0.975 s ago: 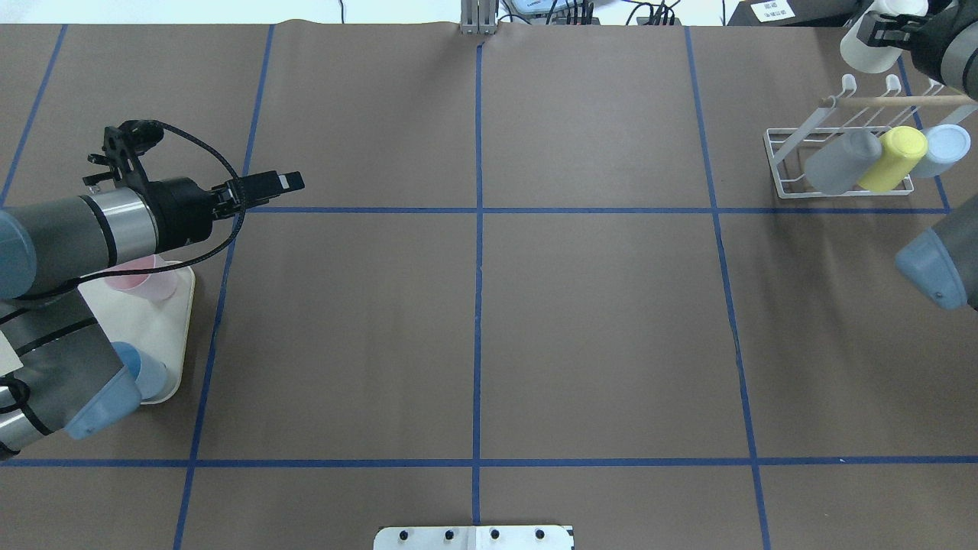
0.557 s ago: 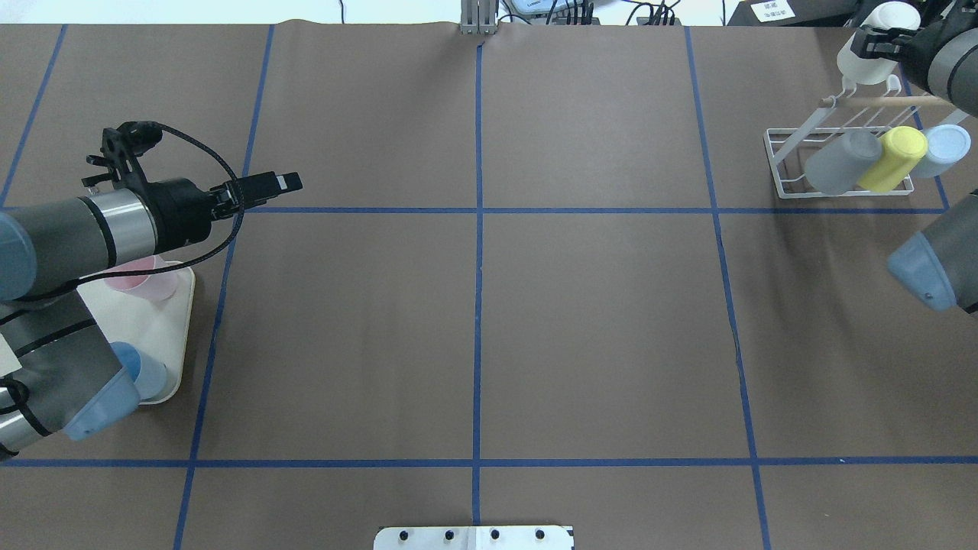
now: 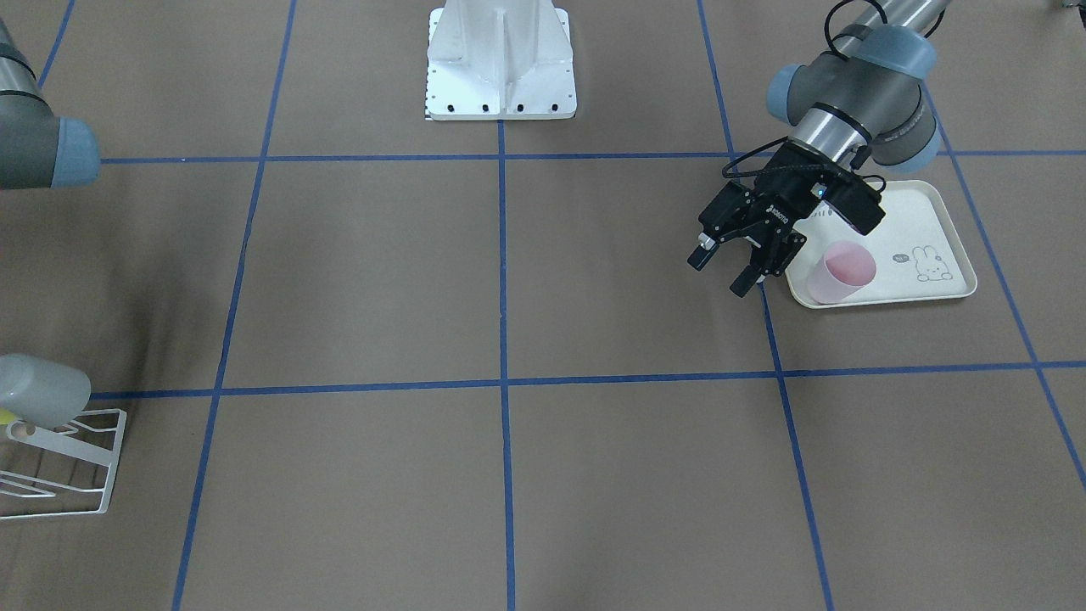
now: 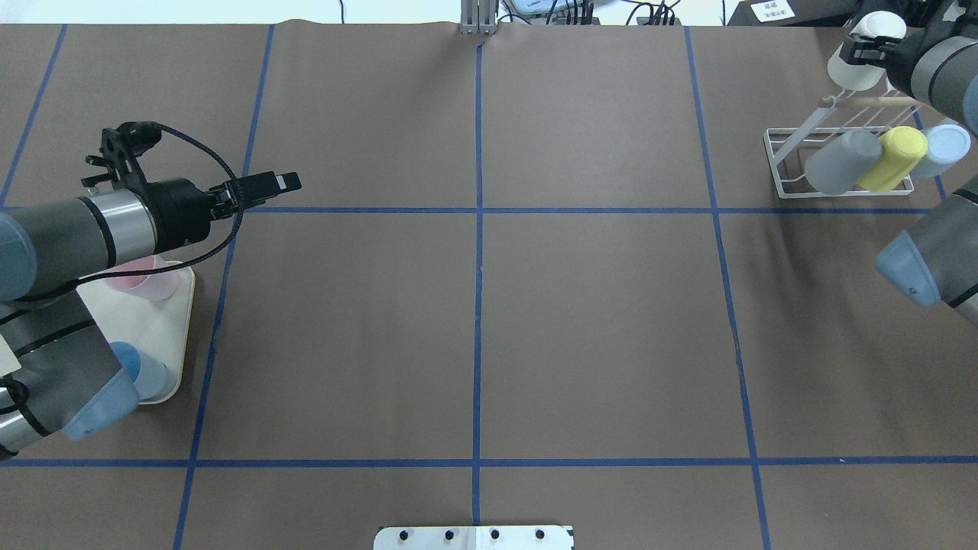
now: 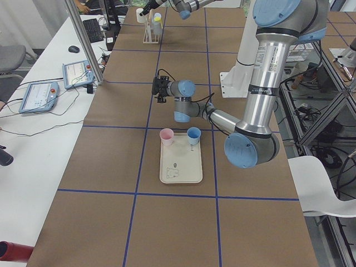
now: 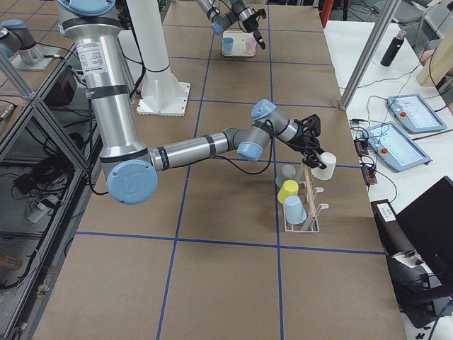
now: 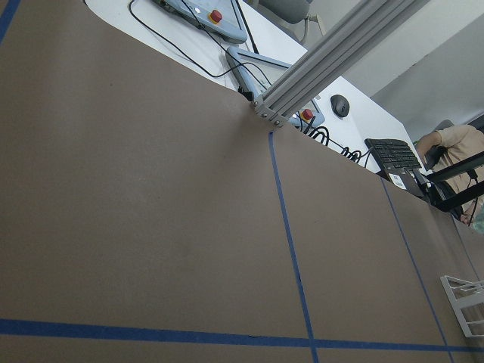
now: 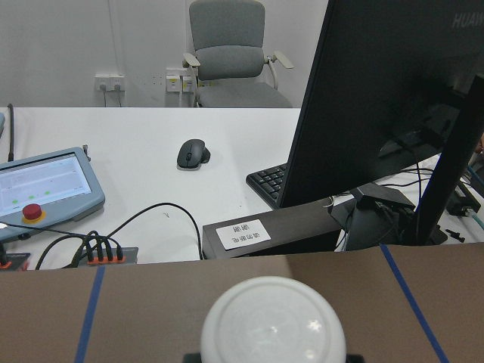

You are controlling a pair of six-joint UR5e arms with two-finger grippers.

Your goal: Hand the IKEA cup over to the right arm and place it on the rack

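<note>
The white IKEA cup (image 4: pixel 850 67) hangs at the far right, just above the far end of the rack (image 4: pixel 779 164), and my right gripper (image 4: pixel 869 47) is shut on it. From the right wrist camera the cup's rounded bottom (image 8: pixel 272 321) fills the lower middle. The exterior right view has the cup (image 6: pixel 326 165) beside the rack's wooden dowel (image 6: pixel 309 202). My left gripper (image 3: pixel 719 273) hovers open and empty next to the cream tray (image 3: pixel 933 288); from overhead the left gripper (image 4: pixel 276 183) points right.
The rack holds a grey cup (image 4: pixel 840 160), a yellow cup (image 4: pixel 892 158) and a light blue cup (image 4: pixel 941 149). A pink cup (image 3: pixel 838 271) and a blue cup (image 4: pixel 149 373) stand on the tray. Desks with monitors and pendants lie beyond the table's far edge.
The right gripper has carried the white cup slightly left and down toward the rack's dowel, with the right elbow swinging left. The left arm has barely moved.
</note>
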